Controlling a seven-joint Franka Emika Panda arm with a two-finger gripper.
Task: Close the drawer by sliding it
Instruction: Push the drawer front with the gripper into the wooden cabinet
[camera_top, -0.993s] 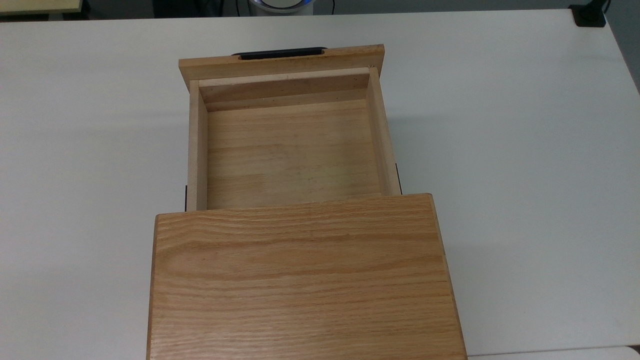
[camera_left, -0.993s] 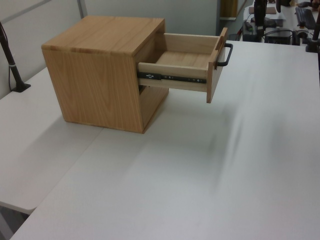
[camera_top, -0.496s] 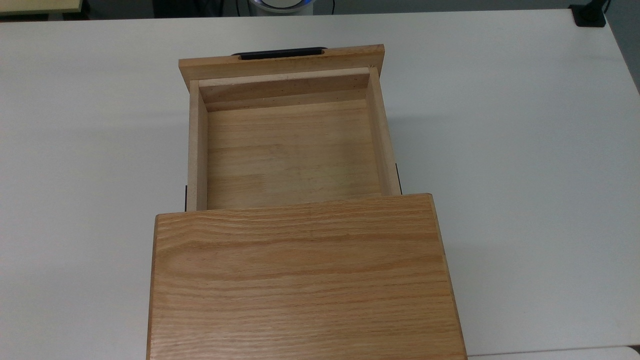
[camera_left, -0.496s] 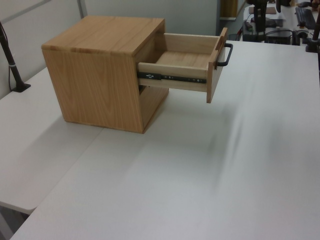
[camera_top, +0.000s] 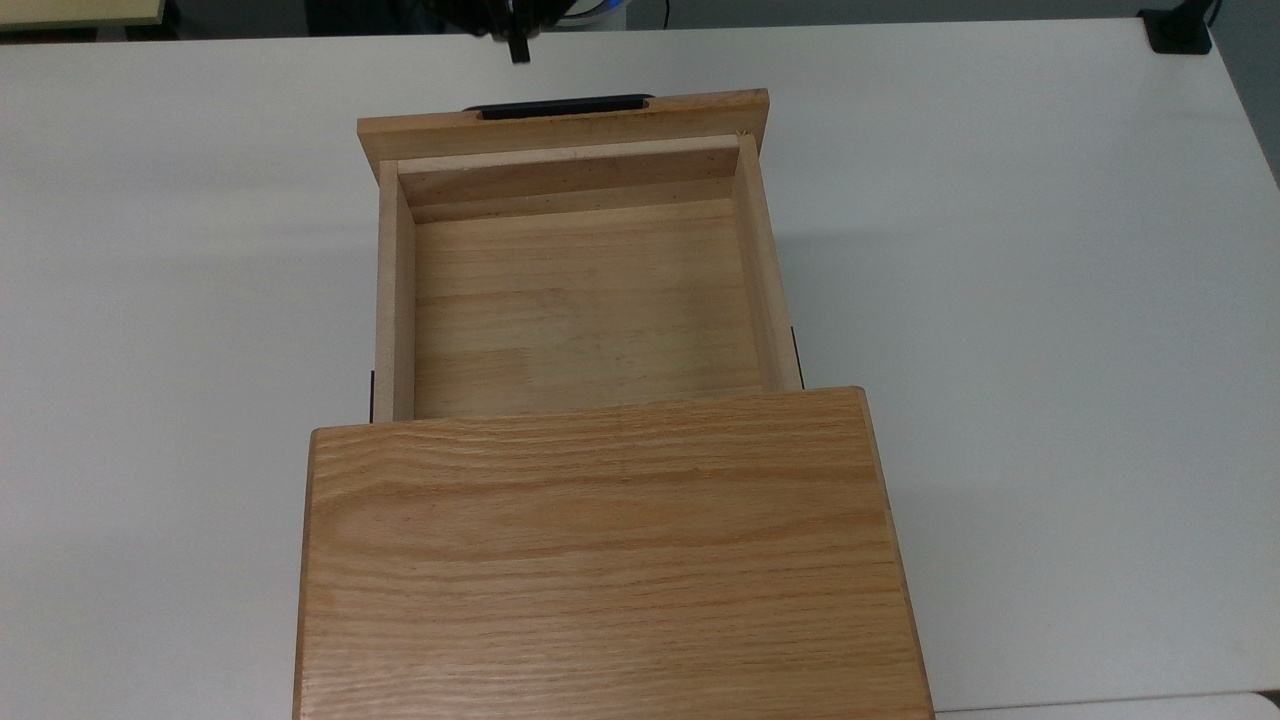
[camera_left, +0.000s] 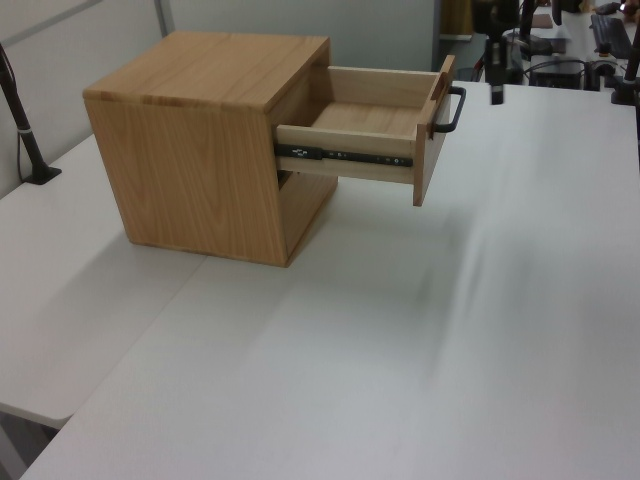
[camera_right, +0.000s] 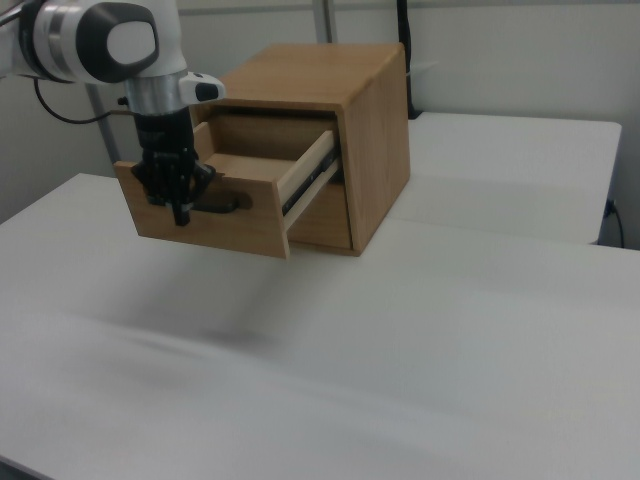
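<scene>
Desk: the white desk (camera_top: 1050, 300) carries the whole scene; nothing else stands on it near the cabinet.
Cabinet: the oak cabinet (camera_top: 600, 560) sits nearest in the top view, its flat grained top filling the lower part of that view.
Drawer: the drawer (camera_top: 585, 300) stands pulled well out of the cabinet, away from the top view's lower edge; its tray is bare inside, and the black slide rail (camera_left: 345, 156) shows along its side in the left view.
Handle: the black bar handle (camera_top: 565, 104) sits on the outer face of the front panel, untouched.
Gripper: the gripper (camera_right: 180, 205) hangs in front of the front panel in the right view, pointing down, apart from the handle; the jaws look pressed together.
Step in hand: approach, by my reading; the drawer is not yet pushed.
Next move: it calls for setting the fingers against the front panel and pressing straight along the rails toward the cabinet.
</scene>
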